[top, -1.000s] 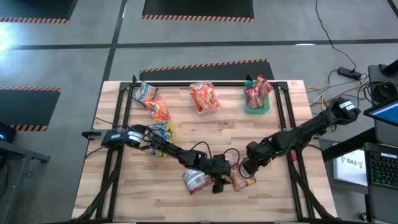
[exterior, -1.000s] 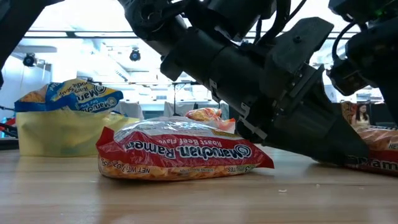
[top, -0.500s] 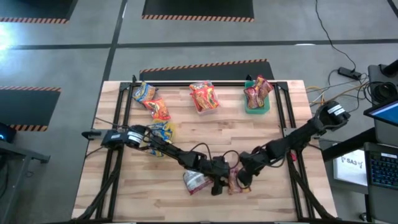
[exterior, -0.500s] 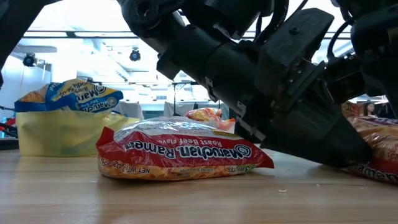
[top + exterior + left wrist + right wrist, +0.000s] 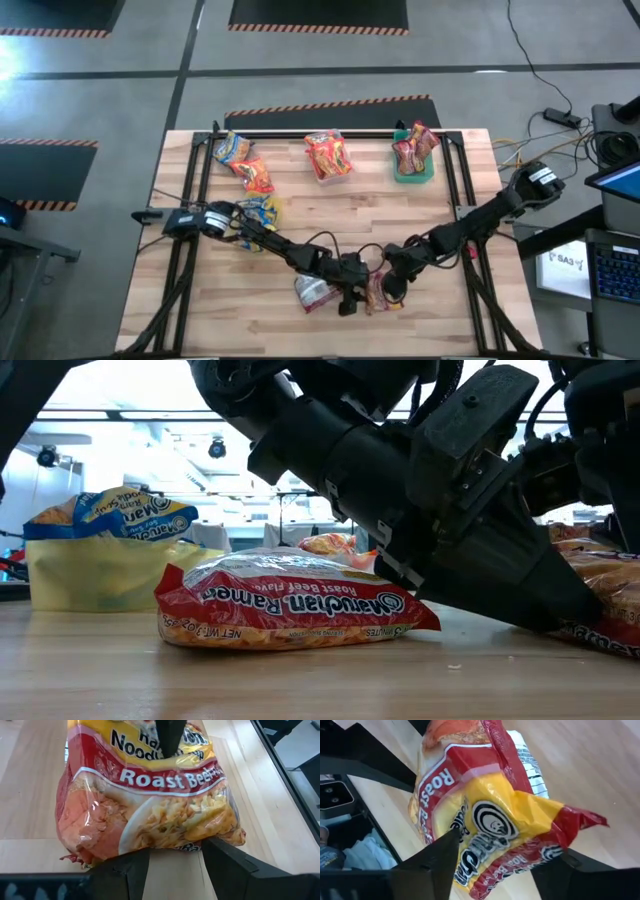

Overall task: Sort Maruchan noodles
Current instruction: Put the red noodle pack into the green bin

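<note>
An orange-red Roast Beef noodle packet point(image 5: 383, 288) lies near the table's front edge, between my two grippers. My left gripper point(image 5: 175, 865) is open and reaches in from the table's left, its fingertips at the packet's near end. My right gripper point(image 5: 495, 870) is open and slants down from the right. Its fingers stand on either side of the packet's yellow far end point(image 5: 520, 815). A dark red, silvery-topped packet point(image 5: 290, 610) lies flat beside the left arm. My left gripper's fingers point(image 5: 227, 862) stand level at the packet's crimped near end point(image 5: 187, 847), which lies in the gap between them. Whether they touch it I cannot tell. My right gripper has one finger point(image 5: 170, 735) over the top face of the packet's far end. The other finger is hidden behind the packet. That end point(image 5: 600, 575) sits raised off the table.
At the far edge stand a clear tub point(image 5: 328, 158) and a green tub point(image 5: 415, 160), and by the left arm a yellow tub, each holding packets. An orange-red packet point(image 5: 258, 178) and a yellow-and-blue one point(image 5: 262, 210) lie loose at the left, by the left arm.
My right gripper has moved toward the table's left, onto the Roast Beef packet, and has rolled. The packet has shifted a little toward my left gripper, and its end on the right gripper's side has come up off the table.
</note>
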Robot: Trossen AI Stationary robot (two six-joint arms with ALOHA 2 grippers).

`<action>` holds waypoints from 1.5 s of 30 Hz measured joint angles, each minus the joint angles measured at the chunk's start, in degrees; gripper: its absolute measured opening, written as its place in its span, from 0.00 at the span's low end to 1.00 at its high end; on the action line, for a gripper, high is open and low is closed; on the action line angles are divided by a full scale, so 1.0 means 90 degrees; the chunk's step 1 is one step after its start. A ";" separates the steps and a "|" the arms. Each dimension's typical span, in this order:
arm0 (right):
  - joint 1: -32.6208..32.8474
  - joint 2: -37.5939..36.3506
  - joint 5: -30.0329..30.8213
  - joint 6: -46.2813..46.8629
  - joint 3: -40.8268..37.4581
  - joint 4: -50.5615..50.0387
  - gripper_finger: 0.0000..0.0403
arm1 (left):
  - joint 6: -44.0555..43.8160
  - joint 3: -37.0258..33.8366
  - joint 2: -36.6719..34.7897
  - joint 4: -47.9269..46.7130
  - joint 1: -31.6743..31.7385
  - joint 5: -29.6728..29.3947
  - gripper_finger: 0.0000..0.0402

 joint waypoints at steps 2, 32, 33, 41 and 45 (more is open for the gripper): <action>0.0028 -0.0096 -0.0011 -0.0017 0.0000 -0.0098 0.46 | 0.0005 0.0000 0.0000 0.0000 0.0000 0.0001 0.41; 0.0026 -0.1479 0.0778 -0.0408 0.0056 -0.0915 0.29 | 0.0443 0.0466 -0.0298 -0.1467 0.0112 -0.2239 0.41; 0.0021 -0.1538 0.0860 -0.0413 0.0056 -0.0976 0.29 | 0.0443 0.0466 -0.0330 -0.1564 0.0114 -0.2433 0.41; -0.0318 -0.1845 0.1580 -0.0603 0.0056 -0.1256 0.29 | 0.0274 0.0463 -0.0654 -0.2679 0.0204 -0.4260 0.41; -0.0742 -0.2027 0.1955 -0.0843 0.0056 -0.1706 0.29 | 0.0071 0.0454 -0.0831 -0.3372 0.0312 -0.4739 0.41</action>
